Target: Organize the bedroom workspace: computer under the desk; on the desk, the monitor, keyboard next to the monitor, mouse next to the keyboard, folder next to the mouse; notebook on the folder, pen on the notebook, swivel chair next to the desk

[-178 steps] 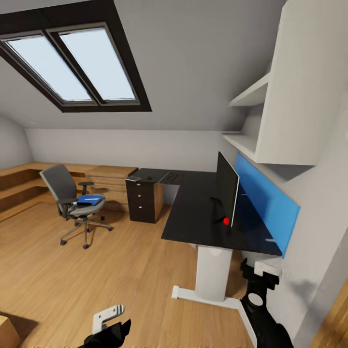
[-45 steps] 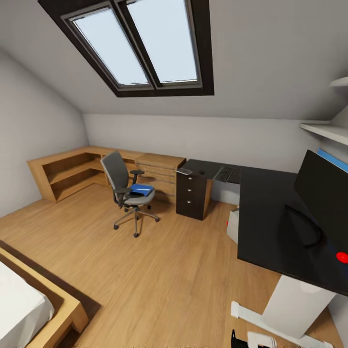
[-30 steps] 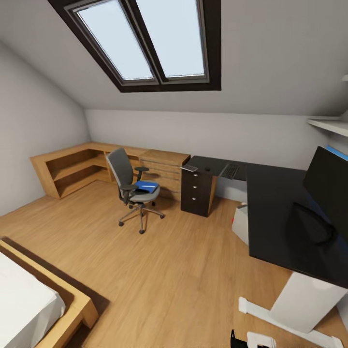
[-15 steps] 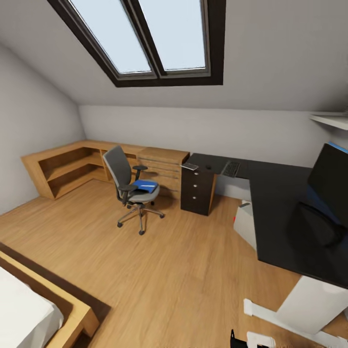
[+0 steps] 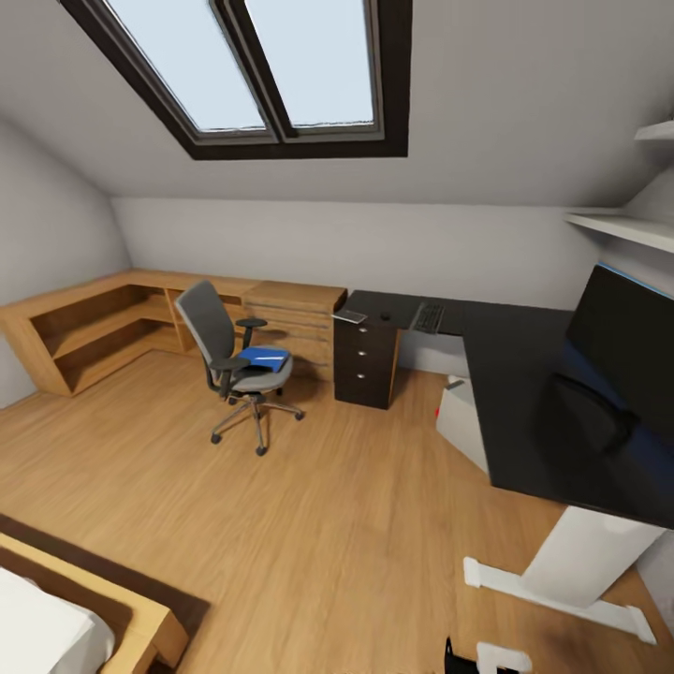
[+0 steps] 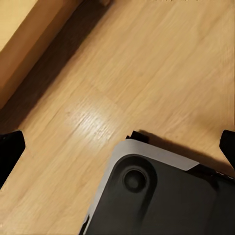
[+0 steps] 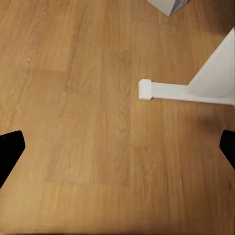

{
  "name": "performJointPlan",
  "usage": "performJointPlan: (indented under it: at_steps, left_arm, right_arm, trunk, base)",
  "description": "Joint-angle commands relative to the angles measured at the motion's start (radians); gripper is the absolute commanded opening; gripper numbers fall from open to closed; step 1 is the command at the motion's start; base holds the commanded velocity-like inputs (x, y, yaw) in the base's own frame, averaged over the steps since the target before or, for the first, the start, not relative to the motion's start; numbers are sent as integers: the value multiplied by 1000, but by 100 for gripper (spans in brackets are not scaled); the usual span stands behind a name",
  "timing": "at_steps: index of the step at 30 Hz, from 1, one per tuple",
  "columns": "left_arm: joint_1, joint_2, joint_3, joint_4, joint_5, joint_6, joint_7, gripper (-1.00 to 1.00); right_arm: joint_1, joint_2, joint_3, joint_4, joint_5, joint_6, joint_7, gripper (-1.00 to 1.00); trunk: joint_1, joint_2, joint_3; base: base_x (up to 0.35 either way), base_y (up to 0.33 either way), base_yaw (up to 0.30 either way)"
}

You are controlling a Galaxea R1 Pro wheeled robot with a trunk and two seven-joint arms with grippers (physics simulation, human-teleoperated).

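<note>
The grey swivel chair (image 5: 223,363) stands on the floor away from the desk, with the blue folder (image 5: 263,356) lying on its seat. The black L-shaped desk (image 5: 513,374) fills the right side, and the monitor (image 5: 625,335) stands on it at the far right. Further back on the desk lie the keyboard (image 5: 429,316), a small dark mouse (image 5: 385,315) and the grey notebook (image 5: 350,316) above the drawer unit. The light grey computer (image 5: 461,418) sits under the desk. The pen is too small to make out. My left gripper (image 6: 117,149) and right gripper (image 7: 117,149) hang open over bare floor.
A light wooden drawer cabinet (image 5: 292,316) and low shelving (image 5: 84,328) line the back wall. A bed frame corner (image 5: 140,622) is at the lower left. The desk's white foot (image 7: 186,92) lies on the floor near my right gripper. My dark base (image 6: 161,200) shows under the left gripper.
The whole head view has swung about as the camera moved, and more of the monitor now shows. The chair, the folder and the desk things keep their places in the room.
</note>
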Motion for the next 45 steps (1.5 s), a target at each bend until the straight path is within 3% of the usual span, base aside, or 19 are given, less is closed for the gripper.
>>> performJointPlan:
  at_steps: [1,7,18,27,45]
  left_arm:
    - [0,-1,5,0,1,-2,-1,100]
    - [0,-1,5,0,1,-2,-1,100]
    - [0,-2,5,0,1,-2,-1,100]
    - [0,-2,5,0,0,-4,-1,100]
    - [0,-2,-4,0,0,-4,-1,100]
  right_arm:
    - [-1,0,-7,1,9,-3,-5,100]
    - [-1,1,-8,1,7,-3,-4,100]
    - [-1,2,-8,1,7,-3,-5,100]
    - [-1,2,-8,2,8,-3,-1,100]
    - [-1,0,-8,2,8,-3,5,100]
  trunk:
    - [0,-1,-2]
    - [0,-1,-5]
    - [0,-1,-5]
    - [0,-1,0]
    - [0,-1,10]
  base:
    - [0,319,-231]
    - [6,230,-144]
    - [1,19,-20]
    - [13,13,-209]
    - [243,217,-244]
